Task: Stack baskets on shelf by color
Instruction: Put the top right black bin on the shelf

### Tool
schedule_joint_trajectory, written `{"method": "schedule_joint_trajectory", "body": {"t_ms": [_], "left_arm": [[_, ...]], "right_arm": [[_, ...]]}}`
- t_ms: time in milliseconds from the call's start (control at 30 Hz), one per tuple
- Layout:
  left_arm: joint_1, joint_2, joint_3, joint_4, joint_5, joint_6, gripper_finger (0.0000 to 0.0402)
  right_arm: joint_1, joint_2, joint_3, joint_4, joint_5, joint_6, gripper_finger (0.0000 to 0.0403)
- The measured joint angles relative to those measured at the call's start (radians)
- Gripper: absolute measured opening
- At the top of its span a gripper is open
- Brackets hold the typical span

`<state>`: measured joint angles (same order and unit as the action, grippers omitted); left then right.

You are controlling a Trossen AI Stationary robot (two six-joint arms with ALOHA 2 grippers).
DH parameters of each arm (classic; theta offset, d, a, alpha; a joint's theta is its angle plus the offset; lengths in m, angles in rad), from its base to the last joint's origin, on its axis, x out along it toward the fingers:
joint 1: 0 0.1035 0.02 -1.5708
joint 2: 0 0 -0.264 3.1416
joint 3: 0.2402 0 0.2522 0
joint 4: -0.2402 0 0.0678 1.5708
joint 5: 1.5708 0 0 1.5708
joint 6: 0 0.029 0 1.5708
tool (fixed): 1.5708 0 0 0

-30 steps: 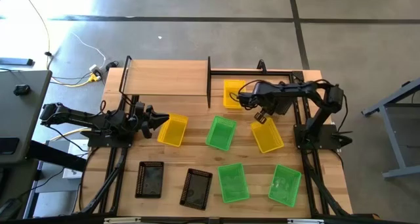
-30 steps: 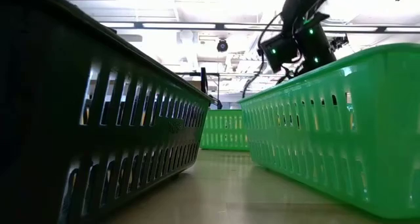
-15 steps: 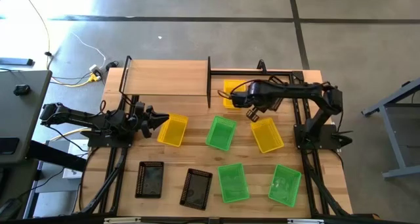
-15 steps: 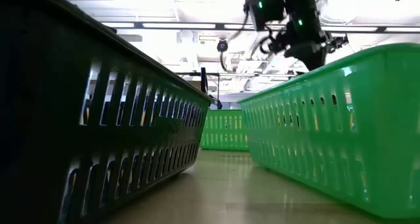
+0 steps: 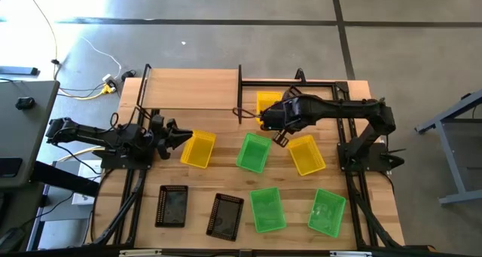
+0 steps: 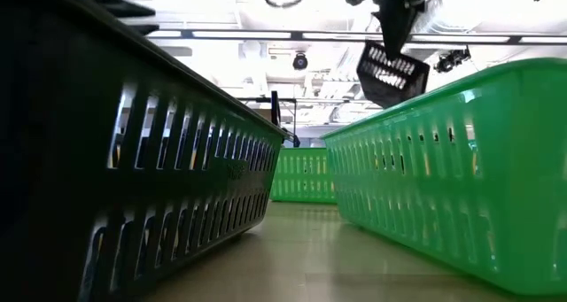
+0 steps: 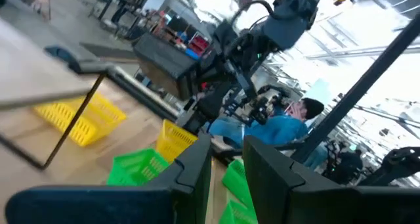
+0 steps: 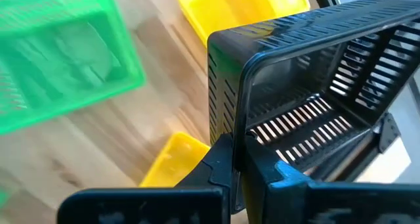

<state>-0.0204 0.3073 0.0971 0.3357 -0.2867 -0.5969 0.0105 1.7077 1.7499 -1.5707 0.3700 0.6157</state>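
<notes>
I see my right hand (image 8: 239,159) clamped on a black perforated plastic basket (image 8: 308,86), empty, lifted above the counter (image 5: 226,183); left hand (image 5: 179,135) narrowly parted, empty.

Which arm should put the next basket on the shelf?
Right. The right gripper is already shut on a black basket, lifted beside the shelf. The left gripper sits high by a yellow basket, holding nothing.

In your low view, the near black perforated plastic basket (image 6: 133,169) and the bright green perforated plastic basket (image 6: 461,169) beside it run off the edges and hide most of the table. The left wrist view is blurred throughout.
</notes>
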Motion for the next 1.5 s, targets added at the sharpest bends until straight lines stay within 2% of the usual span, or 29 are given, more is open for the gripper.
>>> {"method": "schedule_joint_trajectory", "body": {"t_ms": [267, 533, 733, 1033, 1500], "left_arm": [[0.000, 0.000, 0.111, -0.069, 0.000, 0.151, 0.0078], [0.000, 0.000, 0.217, -0.333, -0.005, 0.241, 0.0078], [0.000, 0.000, 0.259, -0.528, -0.008, 0.177, 0.0078], [0.000, 0.000, 0.285, -0.678, -0.003, 0.065, 0.0078], [0.000, 0.002, 0.311, -0.737, 0.014, 0.024, 0.0078]], "right_arm": [[0.075, 0.000, 0.089, 0.044, 0.055, 0.013, 0.0000], [0.075, 0.000, 0.123, 0.154, 0.090, -0.043, 0.0000], [0.049, 0.000, 0.123, 0.265, 0.093, -0.137, 0.0000], [-0.001, 0.000, 0.123, 0.415, 0.098, -0.293, 0.0000], [-0.076, 0.000, 0.123, 0.696, 0.071, -0.512, 0.0000]]}}
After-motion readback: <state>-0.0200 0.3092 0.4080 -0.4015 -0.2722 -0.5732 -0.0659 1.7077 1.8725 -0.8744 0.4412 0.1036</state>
